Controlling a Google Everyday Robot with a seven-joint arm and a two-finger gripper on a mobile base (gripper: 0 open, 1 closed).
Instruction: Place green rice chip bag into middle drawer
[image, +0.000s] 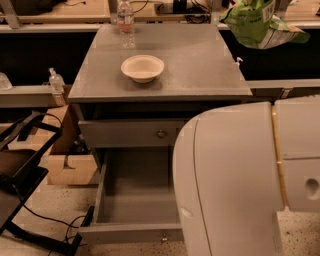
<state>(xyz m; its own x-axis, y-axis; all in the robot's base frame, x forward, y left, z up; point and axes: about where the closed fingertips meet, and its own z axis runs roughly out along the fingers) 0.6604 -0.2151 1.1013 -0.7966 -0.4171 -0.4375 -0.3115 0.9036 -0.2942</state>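
The green rice chip bag (259, 25) hangs in the air at the top right, above the right back corner of the grey cabinet top (200, 60). My gripper (256, 4) is at the top edge of the camera view, mostly cut off, shut on the top of the bag. The middle drawer (137, 197) is pulled open and empty below; its front and small knob (162, 237) face me. The upper knobbed drawer front (130, 134) is closed. My white arm (245, 180) hides the drawer's right part.
A cream bowl (142, 67) stands on the cabinet top, with a water bottle (125, 17) behind it. A small bottle (56, 80) sits on a shelf at left. A cardboard box (67, 167) and a black frame with cables (22, 170) stand on the floor at left.
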